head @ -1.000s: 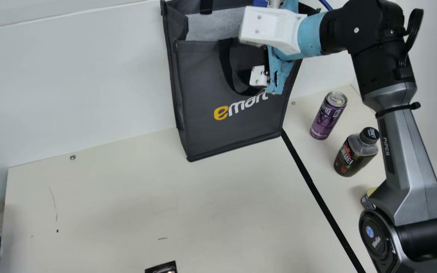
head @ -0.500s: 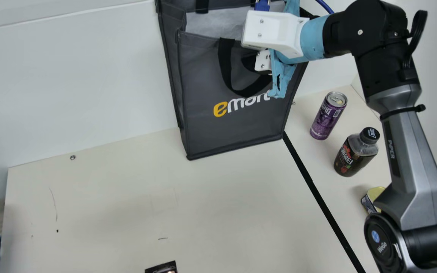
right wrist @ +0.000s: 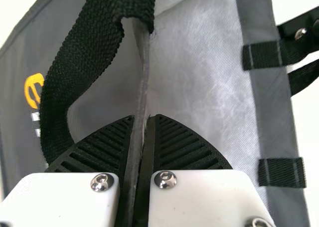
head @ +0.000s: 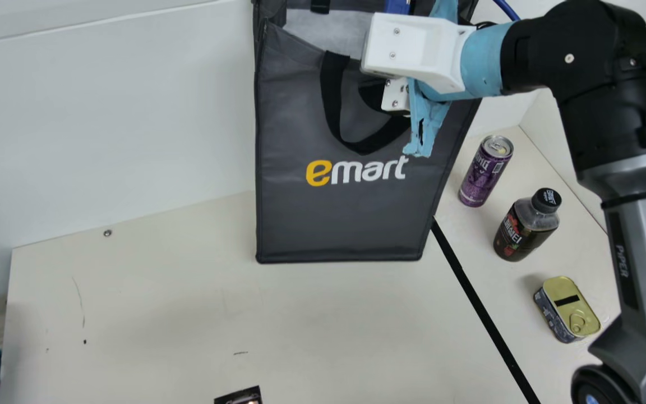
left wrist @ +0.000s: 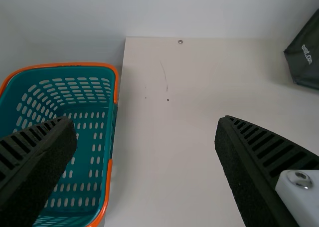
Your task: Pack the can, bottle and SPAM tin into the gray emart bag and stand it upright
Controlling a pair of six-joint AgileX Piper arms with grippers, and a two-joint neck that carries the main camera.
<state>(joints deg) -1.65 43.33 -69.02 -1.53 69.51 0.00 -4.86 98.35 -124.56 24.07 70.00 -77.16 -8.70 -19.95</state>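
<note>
Right gripper (right wrist: 144, 118) is clamped on the upper rim (right wrist: 141, 90) of the gray emart bag (head: 340, 219): one finger on the lining side, one on the printed outer side, closed down to about the fabric's thickness. Handle strap (right wrist: 55, 95) loops down outside, beside the fingers; looks like the grip is on the panel edge, not the strap. Likely reason: a rim grip steers the bag and keeps its mouth spread for loading.

Bag is mouth-up against the back wall (head: 121, 123), printed face to the neck camera. Can't tell if the base bears fully on the table (head: 160, 303), so upright isn't confirmed.

Left gripper (left wrist: 145, 123) has its fingers wide apart, nothing between them, over the table near the teal basket (left wrist: 60, 65). Probably idle, leaving the bag to the right arm.

Can (head: 483, 174) and bottle (head: 525, 230) stand upright right of the black tape line (head: 486, 314); SPAM tin (head: 570, 308) lies flat, pull-ring up, nearest the right arm's upper link. All three are outside the bag, likely staged within right-arm reach.

Judgement: bag-setting step, no packing done. Next: keep hold of the rim and bring the bag forward toward the neck camera. Risk: soft wall folds or the bag tips once let go; a fingertip could also snag the strap.
</note>
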